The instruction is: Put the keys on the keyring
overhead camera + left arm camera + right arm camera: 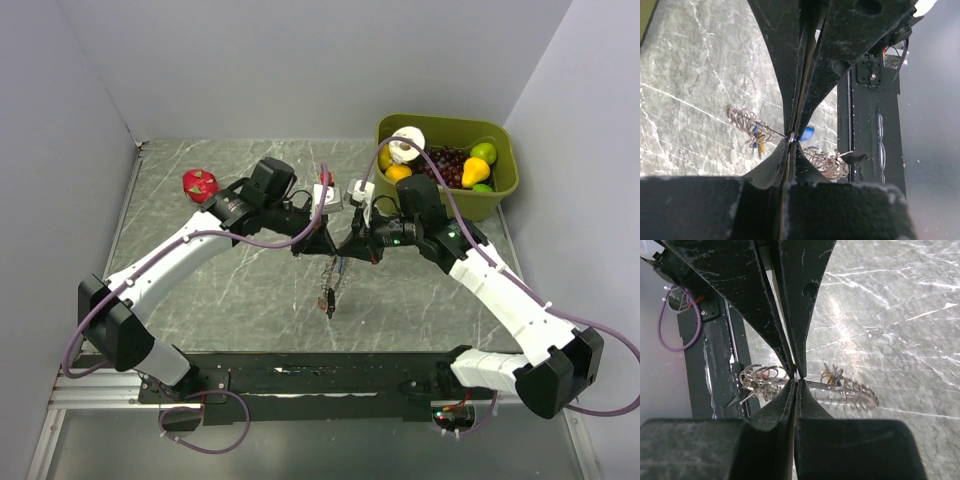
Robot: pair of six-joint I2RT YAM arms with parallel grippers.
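Both grippers meet tip to tip above the middle of the table. My left gripper [325, 240] [791, 137] is shut on the thin wire of the keyring [775, 131]. My right gripper [350, 245] [797, 377] is shut on the same wire [815, 384] from the other side. A key with a blue tag [807, 133] sits right beside the left fingertips. More small blue and yellow tags [757, 140] [834, 380] hang among a cluster of wire rings. A chain of rings [333, 275] hangs from the grippers down to a dark fob [328, 303] near the table.
A green bin [500, 190] of toy fruit stands at the back right, close behind the right arm. A red toy fruit [199, 184] lies at the back left. The black base rail [330, 375] runs along the near edge.
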